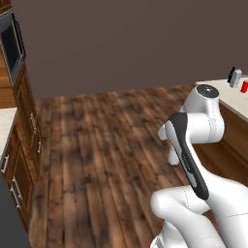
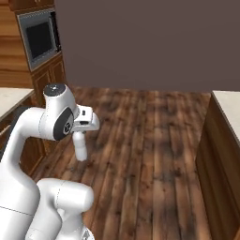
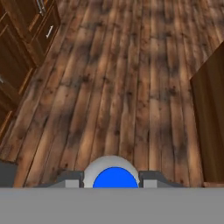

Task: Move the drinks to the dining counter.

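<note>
You are looking across a dark wooden plank floor that is running back to a plain grey-brown wall. Along the left side, brown wooden cabinets with pale bar handles are standing, and a built-in oven with a dark glass door is sitting in the tall unit. A pale stone counter is showing beside that tall unit, over the low cabinets. In the hand view, you are seeing the same planks from above, with cabinet drawers lying at the upper left and what is probably a wooden side panel rising at the right edge.
</note>
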{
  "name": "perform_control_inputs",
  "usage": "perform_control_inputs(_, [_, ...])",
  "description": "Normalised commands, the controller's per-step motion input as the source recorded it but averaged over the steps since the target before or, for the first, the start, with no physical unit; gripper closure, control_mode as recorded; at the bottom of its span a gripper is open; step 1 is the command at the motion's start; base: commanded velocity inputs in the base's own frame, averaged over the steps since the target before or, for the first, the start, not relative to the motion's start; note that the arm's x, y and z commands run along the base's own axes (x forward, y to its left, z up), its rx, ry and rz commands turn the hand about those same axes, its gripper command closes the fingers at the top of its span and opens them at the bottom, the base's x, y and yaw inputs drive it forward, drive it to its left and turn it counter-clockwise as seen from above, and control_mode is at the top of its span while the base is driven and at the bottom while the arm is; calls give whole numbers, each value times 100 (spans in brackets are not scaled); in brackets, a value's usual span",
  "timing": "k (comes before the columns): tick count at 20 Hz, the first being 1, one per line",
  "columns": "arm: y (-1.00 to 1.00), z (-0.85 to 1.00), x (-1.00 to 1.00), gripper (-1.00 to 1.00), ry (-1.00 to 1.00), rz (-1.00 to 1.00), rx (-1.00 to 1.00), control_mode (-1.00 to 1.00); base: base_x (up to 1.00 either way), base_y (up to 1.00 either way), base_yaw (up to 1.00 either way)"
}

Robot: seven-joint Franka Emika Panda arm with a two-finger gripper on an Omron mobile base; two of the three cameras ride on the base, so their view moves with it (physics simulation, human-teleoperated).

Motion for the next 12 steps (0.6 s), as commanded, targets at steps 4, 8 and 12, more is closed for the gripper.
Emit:
perform_control_inputs(4, [0,0,0,100,0,0,0,100,100,0,-1])
perform_control_inputs(8, [0,0,0,100,0,0,0,100,100,0,-8])
perform_control_inputs(12, [0,0,0,100,0,0,0,100,100,0,-32])
